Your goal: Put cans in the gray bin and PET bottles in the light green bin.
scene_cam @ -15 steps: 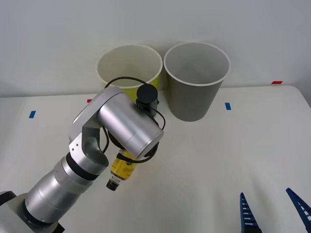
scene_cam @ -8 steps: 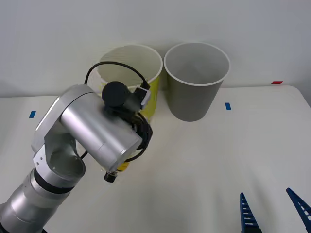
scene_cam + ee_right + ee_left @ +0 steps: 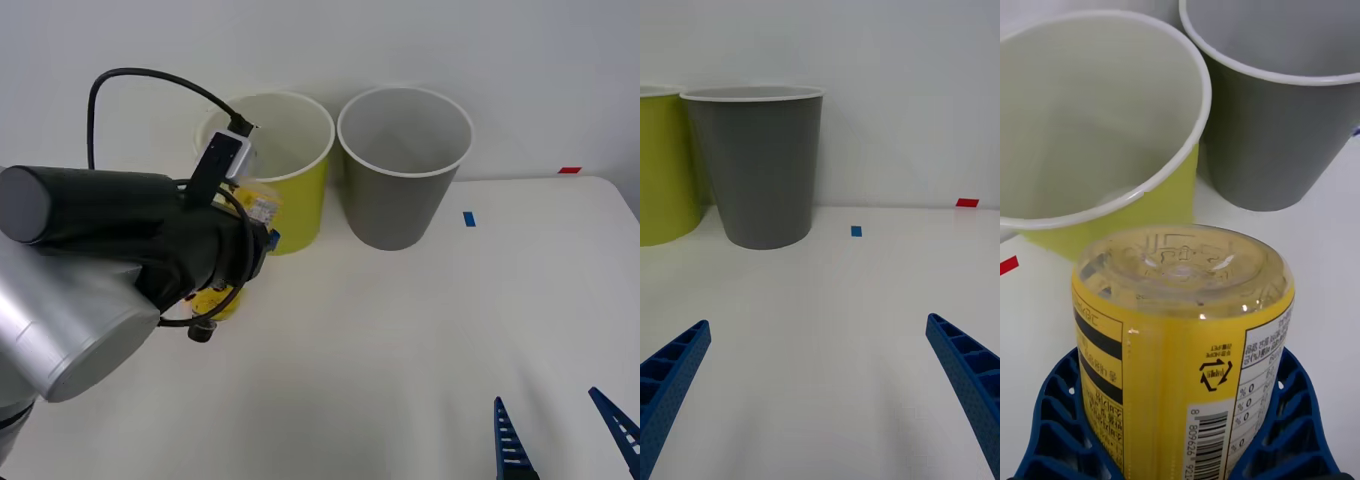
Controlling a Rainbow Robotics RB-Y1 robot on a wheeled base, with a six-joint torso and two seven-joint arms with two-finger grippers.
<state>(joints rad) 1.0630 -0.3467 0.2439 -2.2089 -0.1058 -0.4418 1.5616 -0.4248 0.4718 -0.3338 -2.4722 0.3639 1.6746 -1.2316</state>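
Yellow PET bottle [image 3: 1180,352], light, rigid, slick, sits clamped mid-body in the left pincer [image 3: 1180,427]; right pincer [image 3: 820,390] gapes empty.

light green bin [image 3: 290,190] left of gray bin [image 3: 400,190]

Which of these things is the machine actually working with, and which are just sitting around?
Part of the job:
- yellow bottle, clamped in the left end effector
- light green bin, close ahead of the bottle
- gray bin, beside the green one

Just there:
- blue tape mark and red tape mark on the table
- right end effector, open and holding nothing
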